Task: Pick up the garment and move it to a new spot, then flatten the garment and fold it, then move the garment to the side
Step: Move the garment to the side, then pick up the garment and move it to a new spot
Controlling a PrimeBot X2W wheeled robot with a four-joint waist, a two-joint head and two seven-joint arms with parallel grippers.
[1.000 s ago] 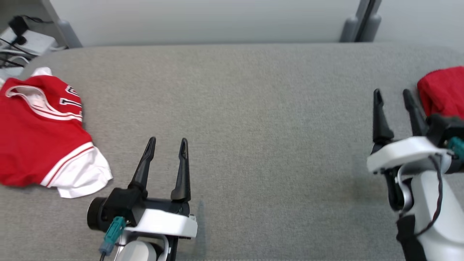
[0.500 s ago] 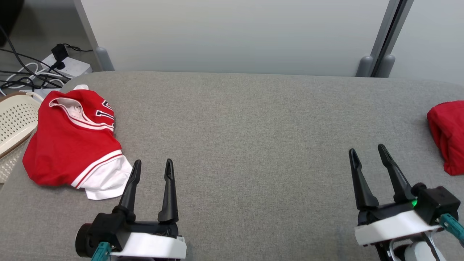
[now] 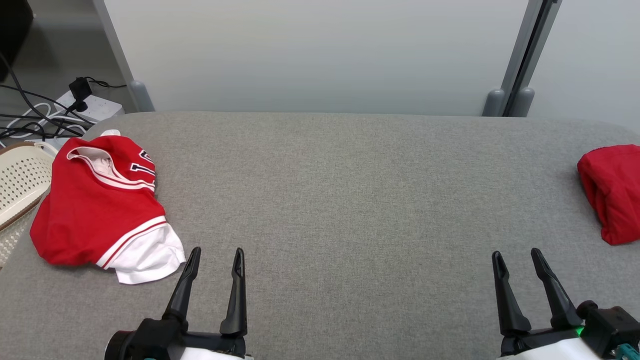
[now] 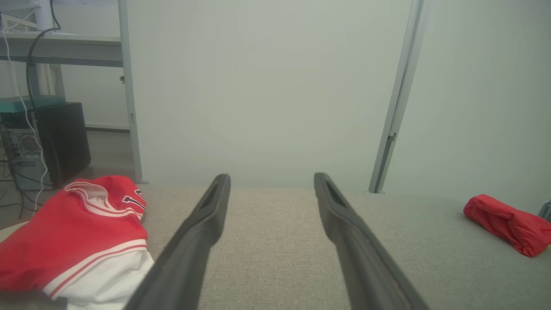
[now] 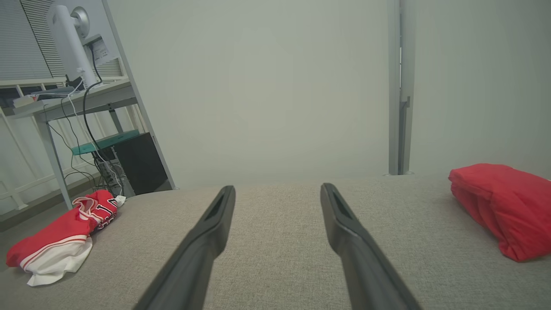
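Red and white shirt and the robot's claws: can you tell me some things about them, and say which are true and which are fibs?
1. The red and white jersey lies crumpled at the left end of the grey surface. True.
2. The left gripper is holding the jersey. False: it is open and grips nothing.
3. The right gripper is open. True.
4. The plain red bundle lies in the middle of the surface. False: it lies at the right end.
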